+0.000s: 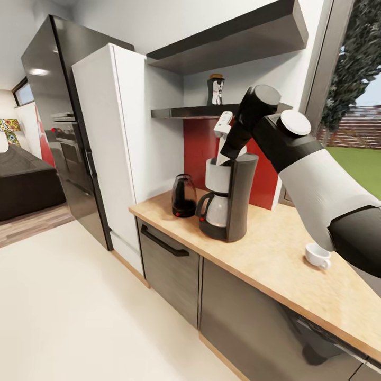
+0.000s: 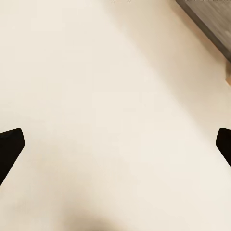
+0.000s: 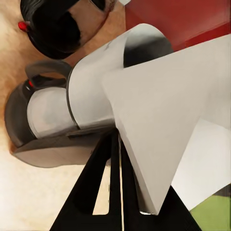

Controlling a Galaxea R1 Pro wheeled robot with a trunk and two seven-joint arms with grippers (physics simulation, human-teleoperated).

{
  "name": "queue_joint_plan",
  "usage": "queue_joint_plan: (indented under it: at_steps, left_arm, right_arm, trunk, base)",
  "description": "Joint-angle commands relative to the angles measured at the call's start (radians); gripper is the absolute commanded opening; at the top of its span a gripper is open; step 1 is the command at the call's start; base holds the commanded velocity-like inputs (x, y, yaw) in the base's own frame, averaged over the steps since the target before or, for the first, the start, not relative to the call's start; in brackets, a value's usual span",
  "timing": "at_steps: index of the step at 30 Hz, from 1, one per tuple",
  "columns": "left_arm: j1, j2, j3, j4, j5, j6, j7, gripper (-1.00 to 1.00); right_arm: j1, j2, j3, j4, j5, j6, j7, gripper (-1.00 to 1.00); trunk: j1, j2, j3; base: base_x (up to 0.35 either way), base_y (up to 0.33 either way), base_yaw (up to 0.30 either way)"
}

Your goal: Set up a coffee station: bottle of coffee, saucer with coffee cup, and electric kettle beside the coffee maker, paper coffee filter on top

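The coffee maker (image 1: pixel 227 201) stands on the kitchen countertop (image 1: pixel 280 248), with the electric kettle (image 1: pixel 183 196) close beside it. My right gripper (image 1: pixel 226 152) hovers just above its white filter basket (image 3: pixel 91 96), shut on the paper coffee filter (image 3: pixel 159 120), which juts up white in the head view (image 1: pixel 223 125). The bottle of coffee (image 1: pixel 216 89) stands on the kitchen shelf (image 1: pixel 190 112) behind. The coffee cup (image 1: pixel 317 256) sits on the bare worktop to the right. The saucer is out of view. My left gripper (image 2: pixel 115 144) is open over the cream floor.
A white tall cabinet (image 1: pixel 127 143) and a black fridge (image 1: pixel 63 127) flank the counter's left end. A thick dark slab (image 1: pixel 233 39) hangs above the shelf. Red backsplash (image 1: pixel 198 148) lies behind the machine. Grey cabinet fronts (image 1: pixel 169 264) run below the worktop.
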Motion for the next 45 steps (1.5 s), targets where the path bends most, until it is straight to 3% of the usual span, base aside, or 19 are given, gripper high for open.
queue_joint_plan:
  at_steps: [1,45]
  left_arm:
    - [0.000,-0.001,0.005,-0.001,0.000,-0.001,-0.006,1.00]
    - [0.000,-0.001,0.006,-0.001,0.000,-0.001,-0.006,1.00]
  right_arm:
    - [-0.001,0.000,0.002,-0.001,0.015,0.002,-0.002,-1.00]
    - [-0.001,0.007,0.006,-0.003,0.033,0.002,-0.002,-1.00]
  trunk:
    - [0.000,-0.001,-0.001]
    - [0.000,-0.001,-0.001]
  base:
    - [0.110,0.000,0.000]
    - [0.051,0.000,0.000]
